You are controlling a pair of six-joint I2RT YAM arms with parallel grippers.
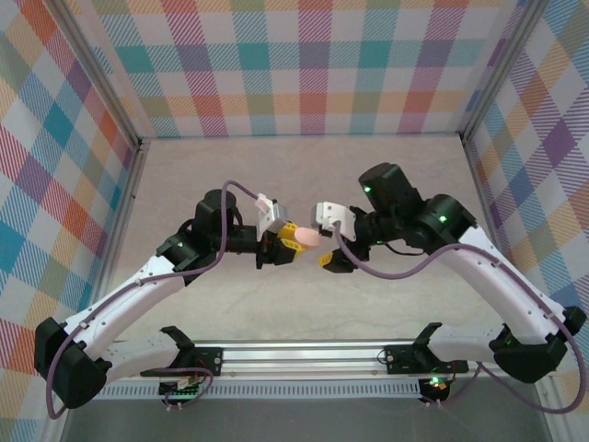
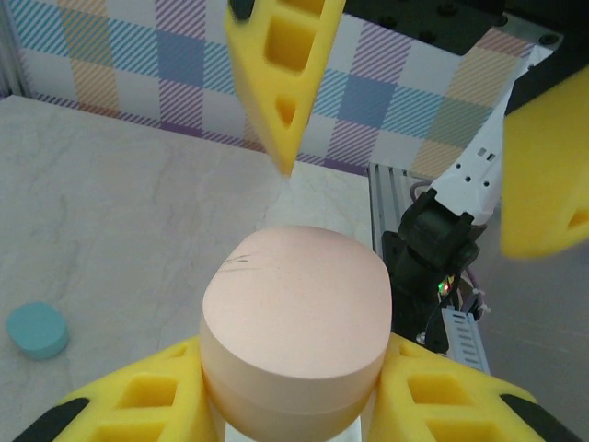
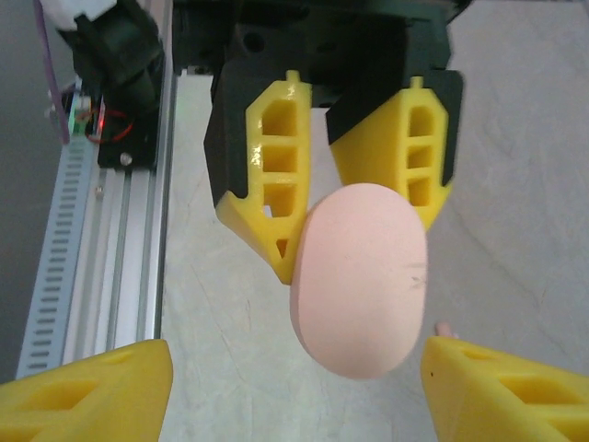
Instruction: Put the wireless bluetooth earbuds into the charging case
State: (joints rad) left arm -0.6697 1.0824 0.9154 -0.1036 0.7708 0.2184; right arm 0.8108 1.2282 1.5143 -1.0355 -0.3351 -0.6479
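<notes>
table (image 1: pixel 304 175): lies below the pink case; judged risk, a case dropped here could skid or knock into the loose pieces.
left gripper (image 1: pixel 287 239): fingers (image 2: pixel 138 396) pinch the pink case by its lower part and hold it in the air. The grip covers little of a rounded shell, so a sideways push could twist the case free.
right gripper (image 1: pixel 329 238): fingers (image 3: pixel 92 387) are spread wide, facing the case's free end and apart from it. Closing off-centre would likely shove the case rather than work its lid.
pink case (image 2: pixel 294 304): smooth and oval, with a seam just above the left fingers. It looks shut, so no bud can go in yet.
light-blue round piece (image 2: pixel 37 330): on the table, well apart from the case. Whether it is an earbud I cannot tell.
pink speck (image 3: pixel 444 327): on the table, showing just past the case's edge. Possibly an earbud, but too small to tell, and easily lost or flicked away.
</notes>
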